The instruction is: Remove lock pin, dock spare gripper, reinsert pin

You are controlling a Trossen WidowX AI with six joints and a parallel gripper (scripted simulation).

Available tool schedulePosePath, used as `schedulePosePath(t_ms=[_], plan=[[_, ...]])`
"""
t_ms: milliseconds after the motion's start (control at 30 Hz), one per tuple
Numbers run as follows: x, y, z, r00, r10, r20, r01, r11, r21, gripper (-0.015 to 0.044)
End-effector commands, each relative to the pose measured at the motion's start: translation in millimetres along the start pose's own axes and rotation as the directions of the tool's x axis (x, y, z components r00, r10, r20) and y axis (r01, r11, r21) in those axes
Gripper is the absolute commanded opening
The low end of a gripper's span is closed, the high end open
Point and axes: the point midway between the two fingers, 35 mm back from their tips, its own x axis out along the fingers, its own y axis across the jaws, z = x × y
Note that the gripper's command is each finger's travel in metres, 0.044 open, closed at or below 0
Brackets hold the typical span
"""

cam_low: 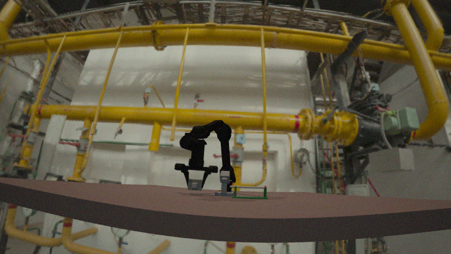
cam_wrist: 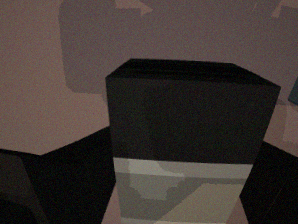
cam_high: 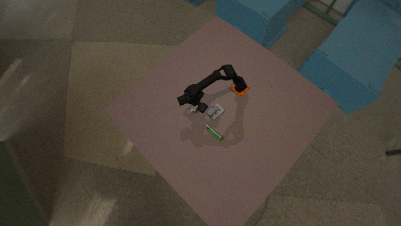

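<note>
The end effector [cam_high: 193,107] [cam_low: 195,182] [cam_wrist: 176,129] is gripping the grey spare gripper [cam_high: 193,108] [cam_low: 194,184] [cam_wrist: 176,129], with a finger on either side of it, and points down low at the bench [cam_high: 252,168] [cam_low: 284,205]. Whether the held piece touches the surface, I cannot tell. Just to its right, and apart from it, stands the grey mount [cam_high: 220,109] [cam_low: 224,179], its upright post on a flat base plate, so the spare gripper is outside the socket. On the near side of the mount in the top view, and to its right in the exterior view, is a green holder [cam_high: 214,135] [cam_low: 249,198]. A thin pale pin [cam_high: 214,131] [cam_low: 248,187] lies level along the top of it, with red at the right end. The arm [cam_high: 209,79] [cam_low: 224,151] arches over from its orange base plate [cam_high: 247,88] on the far side; the socket opening is too small to make out.
</note>
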Motion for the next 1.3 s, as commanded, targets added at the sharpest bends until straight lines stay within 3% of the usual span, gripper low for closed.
schedulePosePath(t_ms=[0, 433, 1000, 1267], plan=[[8, 0, 1, 1.000, 0.000, 0.002, 0.000, 1.000, 0.005, 0.0000], [23, 1, 0, 1.000, 0.000, 0.002, 0.000, 1.000, 0.005, 0.0000], [19, 0, 0, 1.000, 0.000, 0.001, 0.000, 1.000, 0.000, 0.0440], [5, -1, 2, 1.000, -0.008, 0.014, 0.008, 1.000, 0.002, 0.0440]])
